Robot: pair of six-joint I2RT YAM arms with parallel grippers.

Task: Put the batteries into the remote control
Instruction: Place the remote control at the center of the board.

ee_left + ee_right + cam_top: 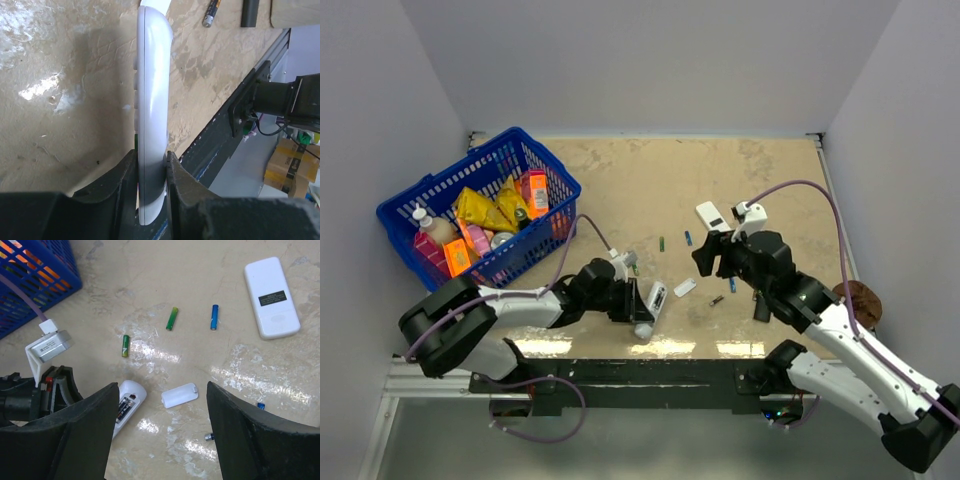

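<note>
Remote control point(132, 392) pinched in left claw point(151, 162); open bay partly hidden.

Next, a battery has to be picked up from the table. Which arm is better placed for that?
Right. The right tool is open, with the loose green battery and blue battery just ahead of it; the left tool is shut on the remote control.

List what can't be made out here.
- Remote, left wrist view: edge-on, battery bay unseen.
- Its bay, right wrist view: small, partly behind a finger of the right tool; cells inside unclear.
- Blue battery, right wrist view: mostly behind the other finger.
</note>
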